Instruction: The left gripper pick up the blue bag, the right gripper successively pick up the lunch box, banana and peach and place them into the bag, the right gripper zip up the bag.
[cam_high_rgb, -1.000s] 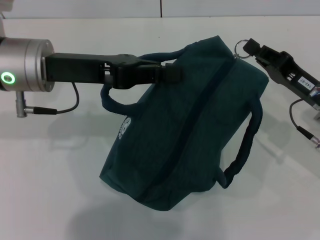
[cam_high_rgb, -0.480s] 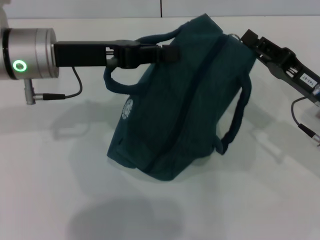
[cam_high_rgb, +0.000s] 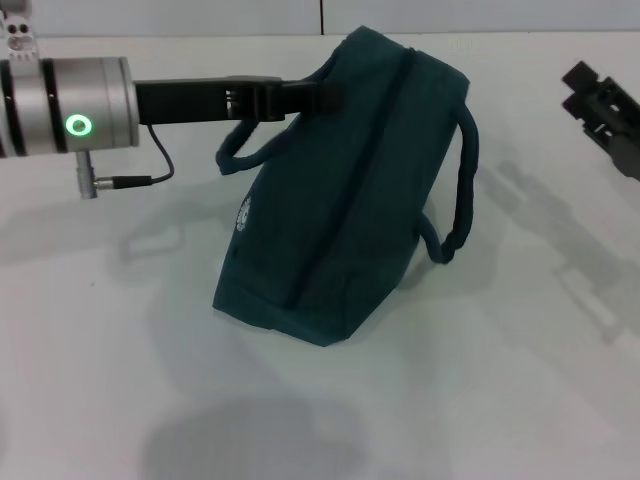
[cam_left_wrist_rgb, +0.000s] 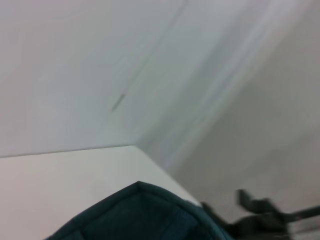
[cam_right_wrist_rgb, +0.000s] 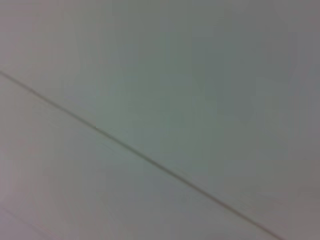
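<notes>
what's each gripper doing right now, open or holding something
Left gripper: shut on the blue bag, at its handle.
Right gripper: off the bag; open or shut cannot be told.

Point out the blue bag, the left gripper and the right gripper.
blue bag (cam_high_rgb: 350, 190), head view, on its side panel.
left gripper (cam_high_rgb: 315, 95), head view, at the fingertips on the bag's upper edge.
right gripper (cam_high_rgb: 582, 85), head view, at its tip.

Bag (cam_high_rgb: 350, 190) at centre, lifted above table (cam_high_rgb: 120, 400); left gripper (cam_high_rgb: 310, 95) at its upper left handle; right gripper (cam_high_rgb: 600, 110) well apart, far right.
</notes>
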